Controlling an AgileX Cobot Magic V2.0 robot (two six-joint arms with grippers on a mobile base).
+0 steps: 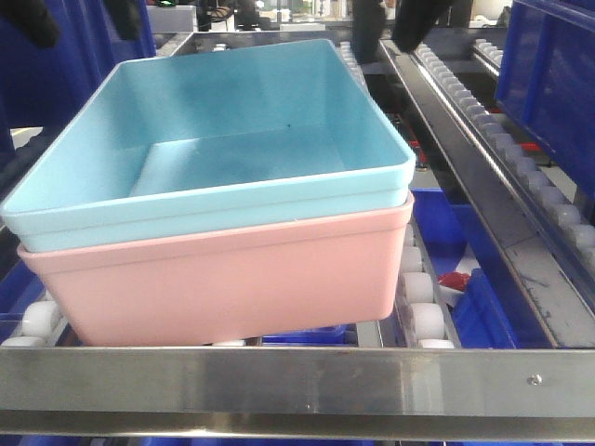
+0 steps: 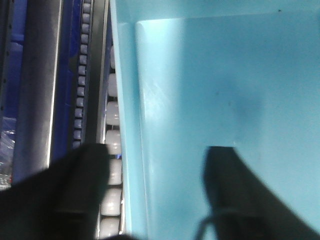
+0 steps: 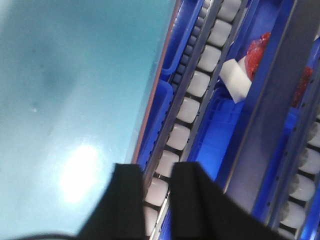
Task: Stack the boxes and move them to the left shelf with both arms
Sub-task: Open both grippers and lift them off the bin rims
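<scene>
With the blue box (image 1: 214, 139) nested in the pink box (image 1: 223, 279) on the left shelf (image 1: 297, 376) rollers, you have let go. Left tool (image 2: 150, 200) is clear above the blue wall, spread; right tool (image 3: 150, 200) holds nothing. Next: keep withdrawing straight.

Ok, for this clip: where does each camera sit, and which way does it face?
Exterior front: raised above the shelf's front bar, facing the light blue box nested in the pink box; dark arm parts only at the top edge.
Left wrist: above the light blue box's left wall, looking down; the left claw is clear above that wall.
Right wrist: above the stack's right edge, over the white rollers; the right claw shows.
All three share the light blue box.
</scene>
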